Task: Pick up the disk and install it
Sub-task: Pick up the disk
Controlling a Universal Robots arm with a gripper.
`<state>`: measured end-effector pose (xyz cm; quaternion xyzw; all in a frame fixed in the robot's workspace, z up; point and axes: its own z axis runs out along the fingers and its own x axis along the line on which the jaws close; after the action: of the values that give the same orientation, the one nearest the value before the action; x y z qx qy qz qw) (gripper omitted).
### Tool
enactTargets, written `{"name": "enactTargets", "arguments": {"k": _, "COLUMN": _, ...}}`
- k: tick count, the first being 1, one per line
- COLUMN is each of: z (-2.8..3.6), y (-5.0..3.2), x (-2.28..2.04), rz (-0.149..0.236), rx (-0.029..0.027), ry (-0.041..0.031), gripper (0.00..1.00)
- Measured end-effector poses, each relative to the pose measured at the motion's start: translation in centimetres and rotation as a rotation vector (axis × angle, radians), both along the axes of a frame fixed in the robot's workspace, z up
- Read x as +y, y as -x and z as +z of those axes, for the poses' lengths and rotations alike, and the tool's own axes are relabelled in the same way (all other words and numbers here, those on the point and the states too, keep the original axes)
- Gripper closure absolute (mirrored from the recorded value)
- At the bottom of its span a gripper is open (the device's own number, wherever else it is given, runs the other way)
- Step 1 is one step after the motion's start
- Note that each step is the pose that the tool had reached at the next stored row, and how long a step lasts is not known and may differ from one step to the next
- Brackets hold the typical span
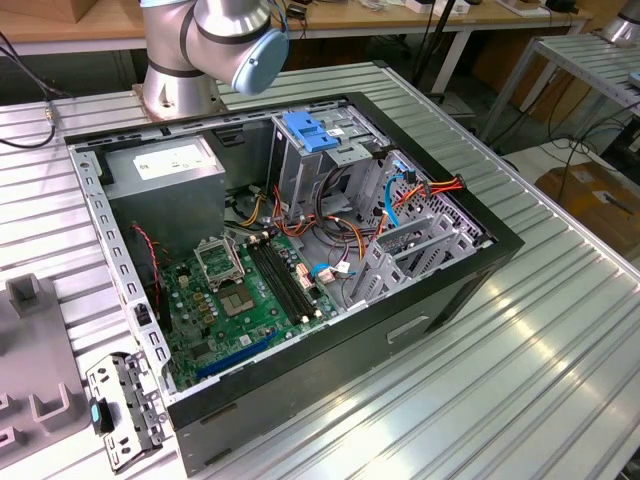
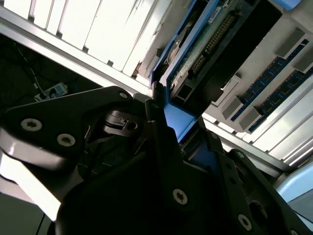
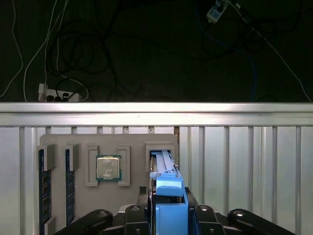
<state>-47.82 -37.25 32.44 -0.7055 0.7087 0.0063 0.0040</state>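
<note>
Gripper (image 3: pixel 168 208) pinches the disk (image 3: pixel 163 165) by its blue-edged near end, so the disk stands on edge straight ahead, its long axis continuing the fingers' line toward the grey tray (image 3: pixel 132 142) slot beside the processor (image 3: pixel 108 167).

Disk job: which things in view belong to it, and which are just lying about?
Job:
- disk, its blue frame between the gripper's fingers in the first wrist view
- grey tray holding it
- open computer case in the exterior view

Lying about:
- processor and memory sticks on that tray
- cables
- loose bracket beside the case
</note>
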Motion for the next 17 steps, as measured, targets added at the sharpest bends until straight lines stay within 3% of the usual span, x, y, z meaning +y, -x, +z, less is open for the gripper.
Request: {"name": "enactTargets", "arguments": {"k": 17, "z": 1.29, "y": 0.00, "x": 0.00, "rz": 0.000, "rx": 0.0001, "ry": 0.0001, "gripper": 0.63}}
